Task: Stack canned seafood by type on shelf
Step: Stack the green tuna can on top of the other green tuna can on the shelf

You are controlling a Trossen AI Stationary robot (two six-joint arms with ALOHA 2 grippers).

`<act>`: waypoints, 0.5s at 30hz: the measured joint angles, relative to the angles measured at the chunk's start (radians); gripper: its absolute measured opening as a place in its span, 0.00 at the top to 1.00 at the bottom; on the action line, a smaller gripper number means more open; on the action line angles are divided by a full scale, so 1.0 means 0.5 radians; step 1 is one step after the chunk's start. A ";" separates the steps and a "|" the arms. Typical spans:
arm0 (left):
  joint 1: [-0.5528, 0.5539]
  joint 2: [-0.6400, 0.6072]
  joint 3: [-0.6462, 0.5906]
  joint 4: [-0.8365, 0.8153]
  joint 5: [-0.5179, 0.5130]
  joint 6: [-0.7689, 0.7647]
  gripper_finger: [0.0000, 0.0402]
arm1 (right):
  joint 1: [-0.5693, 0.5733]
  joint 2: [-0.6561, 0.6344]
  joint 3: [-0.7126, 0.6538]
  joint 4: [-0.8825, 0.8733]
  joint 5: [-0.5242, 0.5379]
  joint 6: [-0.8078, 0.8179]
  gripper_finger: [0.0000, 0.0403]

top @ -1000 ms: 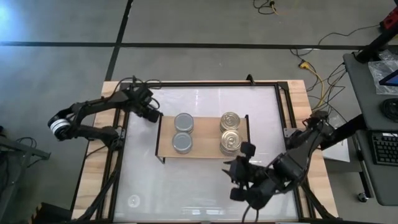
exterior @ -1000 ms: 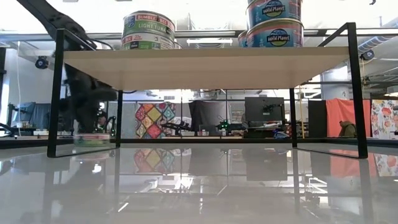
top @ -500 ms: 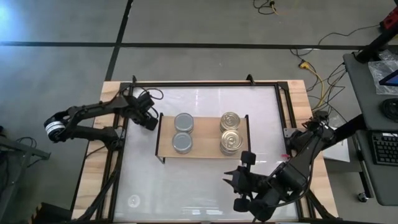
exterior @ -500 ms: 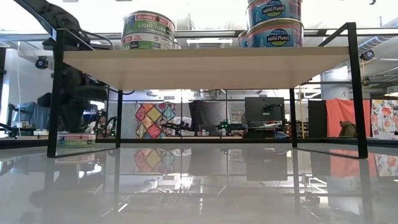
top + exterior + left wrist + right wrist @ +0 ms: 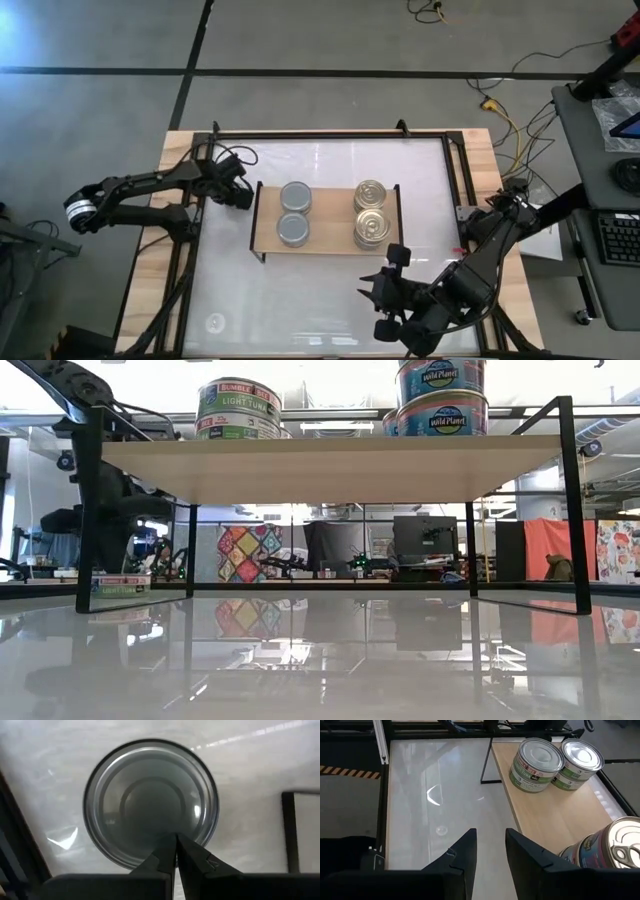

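The wooden shelf carries two stacks of silver-topped cans on its left part and gold-topped cans on its right. The low view shows the gold ones stacked two high. One more silver-topped can stands on the white table left of the shelf. My left gripper is shut and points straight down over this can, hiding it in the high view. My right gripper hangs open above the table near the shelf's near right corner, nothing between its fingers. My left gripper comes down from above with its shut fingertips on the loose can's silver top, between the middle and the rim. The can stands upright on the table under them.
Black frame rails run along the table's left and right sides, and the shelf's thin black legs stand close beside the loose can. Bare white tabletop lies in front of the shelf.
My left gripper, still shut, has moved a little toward the table's near and left edges and rolled about its own axis. The loose can under it has slid along the table toward the left edge, staying upright. My right gripper has drawn slightly toward the near edge.
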 joint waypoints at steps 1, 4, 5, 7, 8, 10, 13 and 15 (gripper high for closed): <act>-0.013 -0.001 -0.002 0.006 -0.028 -0.081 1.00 | 0.000 0.000 0.000 0.012 0.001 -0.008 0.76; -0.019 0.005 -0.004 0.065 -0.133 -0.416 1.00 | 0.000 0.000 0.000 0.027 0.015 -0.010 0.75; -0.017 0.009 -0.004 0.093 -0.175 -0.493 1.00 | 0.000 0.000 0.000 0.027 0.036 -0.016 0.74; -0.015 0.016 0.000 0.135 -0.235 -0.645 1.00 | -0.001 0.000 -0.003 0.034 0.091 -0.040 0.73; -0.015 0.016 0.002 0.155 -0.250 -0.738 1.00 | -0.001 0.000 -0.003 0.035 0.114 -0.049 0.73; -0.014 0.018 0.006 0.210 -0.286 -0.905 1.00 | -0.005 0.000 -0.005 0.040 0.156 -0.064 0.72; -0.020 0.028 0.005 0.270 -0.340 -1.147 1.00 | -0.005 0.000 -0.005 0.068 0.163 -0.101 0.71; -0.021 0.045 0.006 0.307 -0.351 -1.309 1.00 | 0.003 0.000 -0.013 0.092 0.160 -0.101 0.70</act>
